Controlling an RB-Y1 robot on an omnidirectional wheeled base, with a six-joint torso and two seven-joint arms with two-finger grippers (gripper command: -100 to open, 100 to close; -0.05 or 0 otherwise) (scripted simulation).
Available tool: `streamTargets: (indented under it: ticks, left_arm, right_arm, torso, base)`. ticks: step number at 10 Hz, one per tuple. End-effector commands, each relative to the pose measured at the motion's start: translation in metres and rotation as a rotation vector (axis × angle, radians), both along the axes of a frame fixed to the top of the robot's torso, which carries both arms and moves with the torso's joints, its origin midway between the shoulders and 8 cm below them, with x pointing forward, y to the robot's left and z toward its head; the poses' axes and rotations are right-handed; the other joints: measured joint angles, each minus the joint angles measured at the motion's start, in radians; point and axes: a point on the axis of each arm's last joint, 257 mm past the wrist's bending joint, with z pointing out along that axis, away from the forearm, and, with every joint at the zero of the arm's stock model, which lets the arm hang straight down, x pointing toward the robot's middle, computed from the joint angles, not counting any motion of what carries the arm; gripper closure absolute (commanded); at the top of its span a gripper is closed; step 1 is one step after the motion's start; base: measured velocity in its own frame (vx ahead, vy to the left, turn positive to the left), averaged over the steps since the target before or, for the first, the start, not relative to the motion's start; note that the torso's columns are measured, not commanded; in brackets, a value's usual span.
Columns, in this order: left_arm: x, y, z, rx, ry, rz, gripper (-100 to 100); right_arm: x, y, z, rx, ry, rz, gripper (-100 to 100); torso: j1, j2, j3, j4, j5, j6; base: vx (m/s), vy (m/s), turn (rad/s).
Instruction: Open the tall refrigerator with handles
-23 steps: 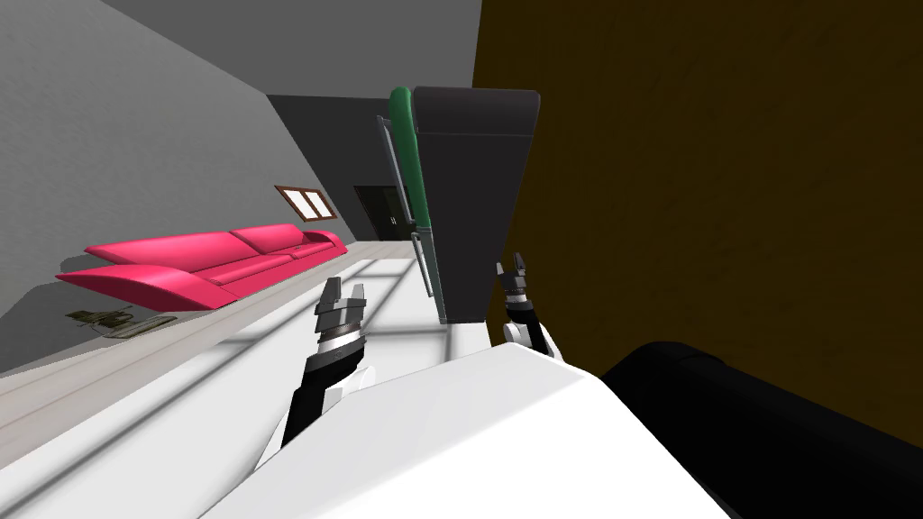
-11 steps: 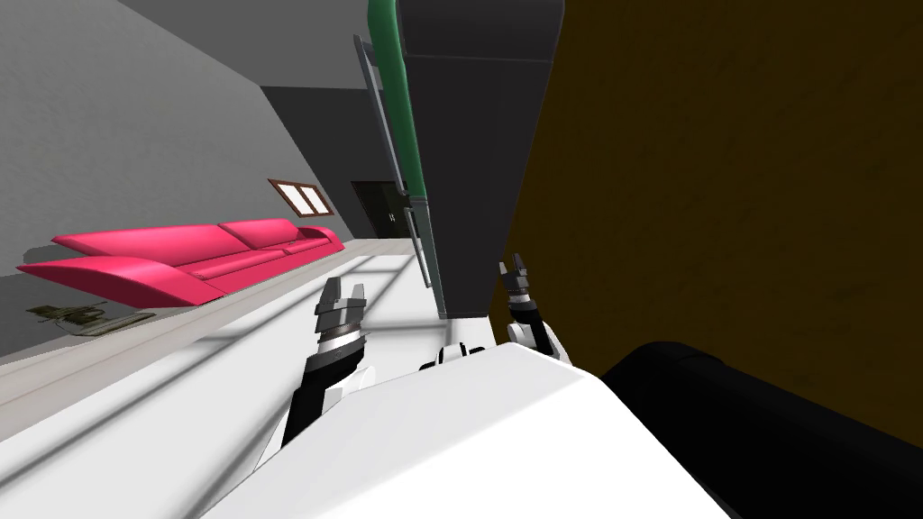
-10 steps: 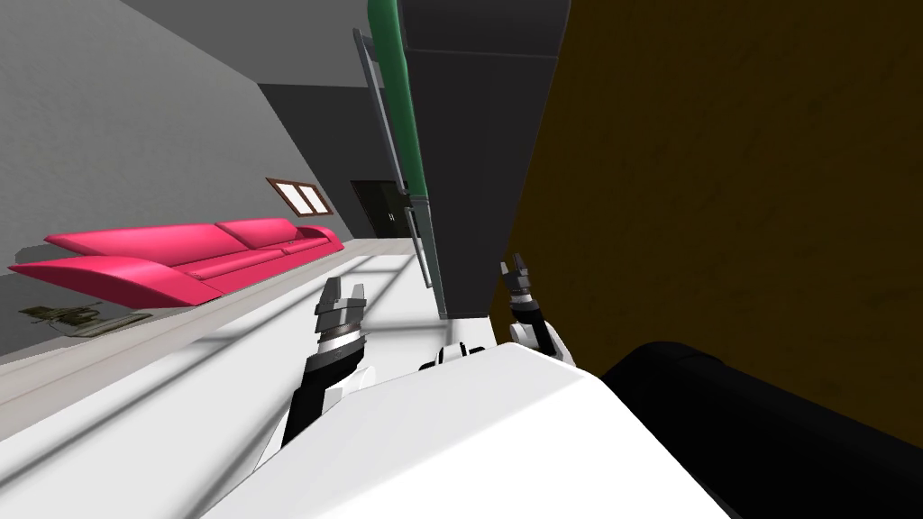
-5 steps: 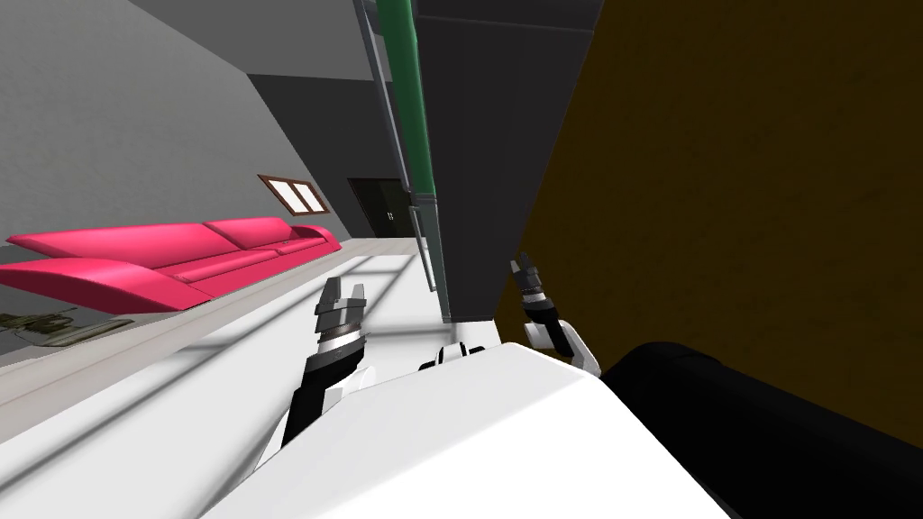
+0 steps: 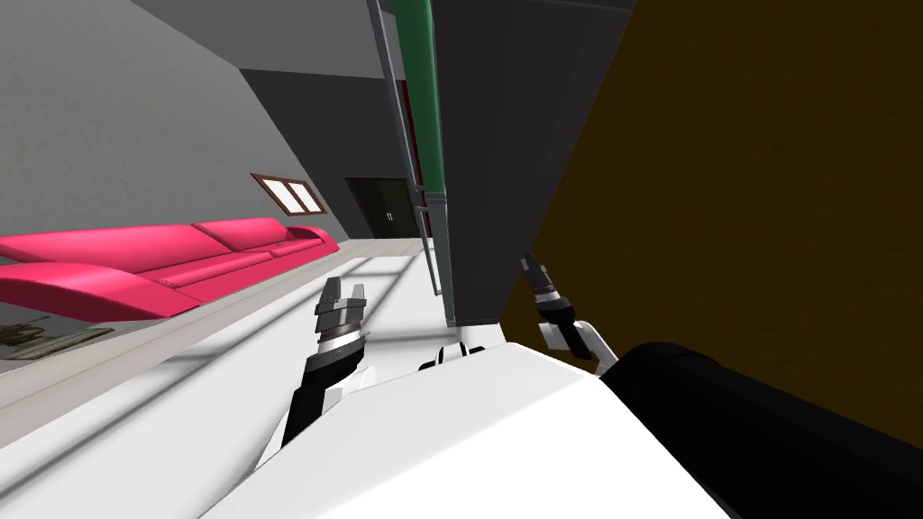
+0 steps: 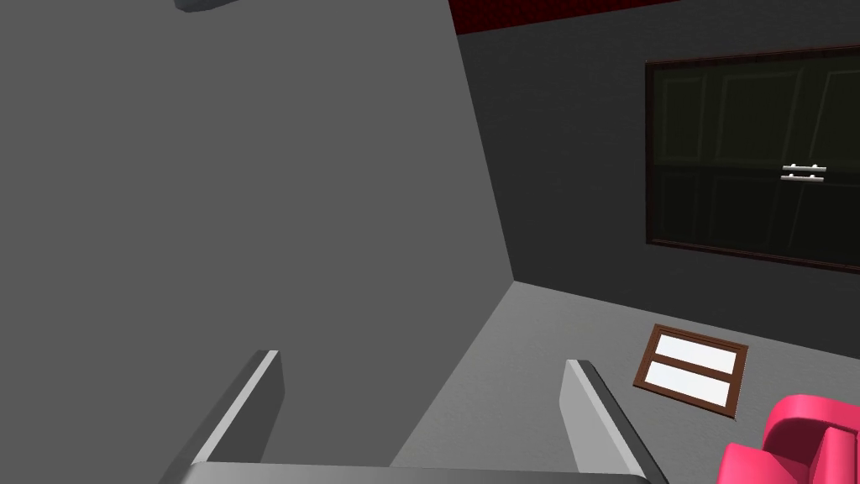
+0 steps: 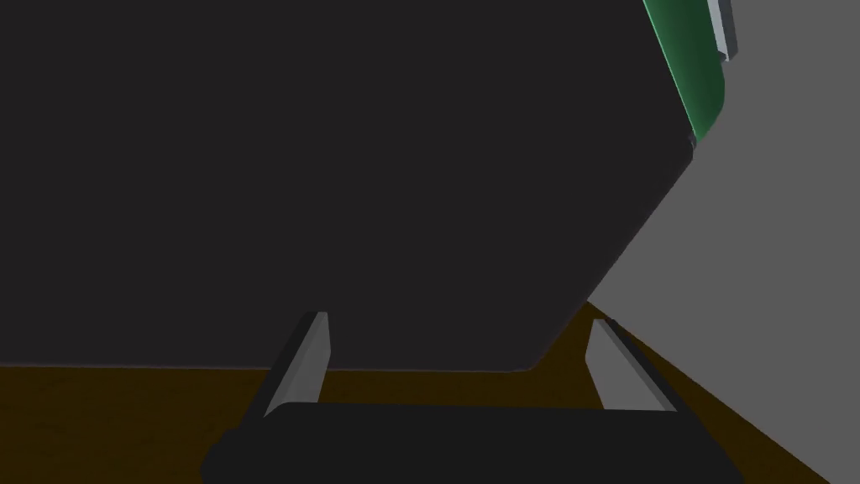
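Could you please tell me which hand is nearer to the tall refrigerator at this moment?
Right. The right hand sits close by the refrigerator, open and facing its dark side panel. The left hand hangs open over the pale floor, apart from the door side.

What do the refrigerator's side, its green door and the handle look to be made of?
Refrigerator side: flat matte dark grey, no grain or shine, so the material cannot be told. Green door: smooth, with soft shading along its rounded edge; maybe painted metal or plastic. Handle: thin light grey bar, possibly metal by colour alone.
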Motion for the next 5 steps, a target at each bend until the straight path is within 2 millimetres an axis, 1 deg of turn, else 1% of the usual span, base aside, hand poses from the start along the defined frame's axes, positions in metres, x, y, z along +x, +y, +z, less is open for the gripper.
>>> streamTargets:
  ticks: [1, 2, 3, 4, 5]
  left_arm:
    - [0.0, 0.0, 0.0, 0.0, 0.0, 0.0, 0]
    - [0.0, 0.0, 0.0, 0.0, 0.0, 0.0, 0]
    - [0.0, 0.0, 0.0, 0.0, 0.0, 0.0, 0]
    - [0.0, 0.0, 0.0, 0.0, 0.0, 0.0, 0]
    - [0.0, 0.0, 0.0, 0.0, 0.0, 0.0, 0]
  right_arm:
    - [-0.007, -0.016, 0.009, -0.116, 0.013, -0.074, -100]
    - [-0.009, -0.021, 0.012, -0.182, 0.026, -0.107, -100]
    - [-0.011, -0.026, 0.015, -0.191, 0.023, -0.122, -100]
    - [-0.013, -0.031, 0.017, -0.26, 0.036, -0.158, -100]
    - [-0.015, -0.035, 0.02, -0.267, 0.034, -0.169, -100]
  torso:
    - [-0.001, 0.0, 0.0, 0.0, 0.0, 0.0]
    - [0.0, 0.0, 0.0, 0.0, 0.0, 0.0]
    - [0.004, -0.002, -0.001, -0.001, 0.001, 0.0]
    - [0.001, -0.001, -0.001, -0.001, 0.001, 0.0]
    - [0.0, 0.0, 0.0, 0.0, 0.0, 0.0]
  base:
    - [0.1, 0.091, -0.011]
    - [0.144, 0.147, -0.032]
    - [0.13, 0.116, -0.019]
    - [0.113, 0.116, -0.021]
    - [0.087, 0.081, -0.015]
